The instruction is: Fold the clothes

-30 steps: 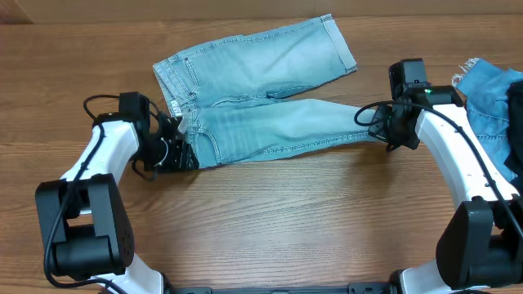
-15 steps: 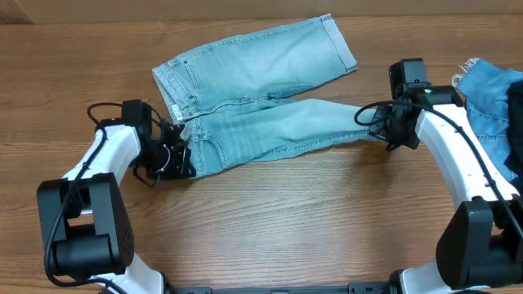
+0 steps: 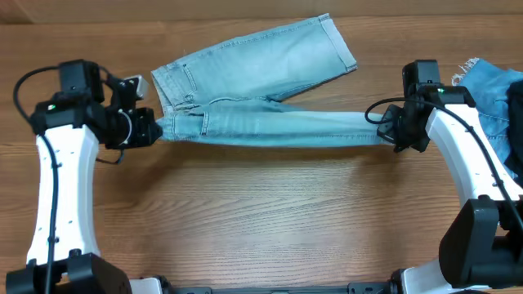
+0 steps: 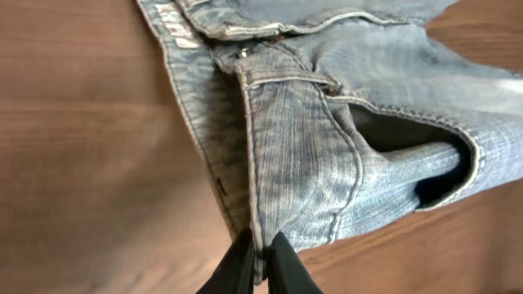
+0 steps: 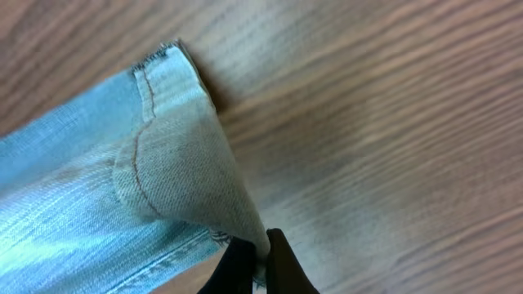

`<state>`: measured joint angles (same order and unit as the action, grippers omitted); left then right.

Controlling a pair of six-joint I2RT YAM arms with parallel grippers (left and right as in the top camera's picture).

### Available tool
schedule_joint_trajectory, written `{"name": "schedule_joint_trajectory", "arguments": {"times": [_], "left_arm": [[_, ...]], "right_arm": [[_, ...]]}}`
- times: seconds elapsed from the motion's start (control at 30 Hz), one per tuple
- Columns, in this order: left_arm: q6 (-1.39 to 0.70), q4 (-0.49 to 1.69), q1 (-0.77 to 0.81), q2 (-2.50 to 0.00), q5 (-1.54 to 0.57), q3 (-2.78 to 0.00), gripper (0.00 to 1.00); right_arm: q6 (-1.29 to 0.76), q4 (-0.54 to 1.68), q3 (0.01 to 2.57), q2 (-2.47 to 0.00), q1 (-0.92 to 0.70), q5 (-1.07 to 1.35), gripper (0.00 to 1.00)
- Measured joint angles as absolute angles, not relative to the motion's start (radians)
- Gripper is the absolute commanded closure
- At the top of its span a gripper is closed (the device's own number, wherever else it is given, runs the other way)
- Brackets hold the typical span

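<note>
Pale jeans (image 3: 261,57), taut (one leg), left claw (image 4: 260,251), right claw (image 5: 253,247) both pinching it

One leg of the pale jeans (image 3: 278,129) stretches as a taut band across the middle of the table (image 3: 261,220). It is pinched at one end by the left gripper (image 3: 154,129) and at the other by the right gripper (image 3: 384,131), so it bars any straight pass from near side to far. On the near side, bare wood runs wide between the left arm (image 3: 57,188) and the right arm (image 3: 474,175). Beyond the band, the other leg lies flat toward the far edge. A wedge of bare wood opens between the two legs on the right. Medium-blue denim (image 3: 489,94) crowds the right edge, just beside the right arm.
</note>
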<state>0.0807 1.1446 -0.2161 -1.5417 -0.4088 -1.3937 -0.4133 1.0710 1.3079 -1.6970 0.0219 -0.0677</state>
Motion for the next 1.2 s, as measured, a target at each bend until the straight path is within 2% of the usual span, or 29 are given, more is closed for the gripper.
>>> {"name": "schedule_joint_trajectory", "arguments": {"times": [0.47,0.6,0.67,0.7,1.0,1.2], "left_arm": [[0.072,1.452,-0.243,-1.541,-0.374,-1.394,0.92],[0.069,1.517,-0.245,-1.541,-0.366,-1.394,0.93],[0.068,1.531,-0.248,-1.541,-0.351,-1.394,0.92],[0.068,1.533,-0.251,-1.541,-0.346,-1.394,0.92],[0.061,1.555,-0.262,-1.541,-0.313,-1.394,0.78],[0.057,1.571,-0.263,-1.541,-0.292,-1.394,0.75]], "right_arm": [[-0.411,1.357,1.311,-1.697,0.028,-0.067,0.95],[-0.406,1.379,1.311,-1.697,0.031,-0.079,0.73],[-0.405,1.38,1.311,-1.697,0.038,-0.108,0.5],[-0.414,1.378,1.311,-1.697,0.042,-0.113,0.47],[-0.411,1.373,1.311,-1.697,0.052,-0.165,0.46],[-0.41,1.361,1.311,-1.697,0.052,-0.167,0.47]]}}
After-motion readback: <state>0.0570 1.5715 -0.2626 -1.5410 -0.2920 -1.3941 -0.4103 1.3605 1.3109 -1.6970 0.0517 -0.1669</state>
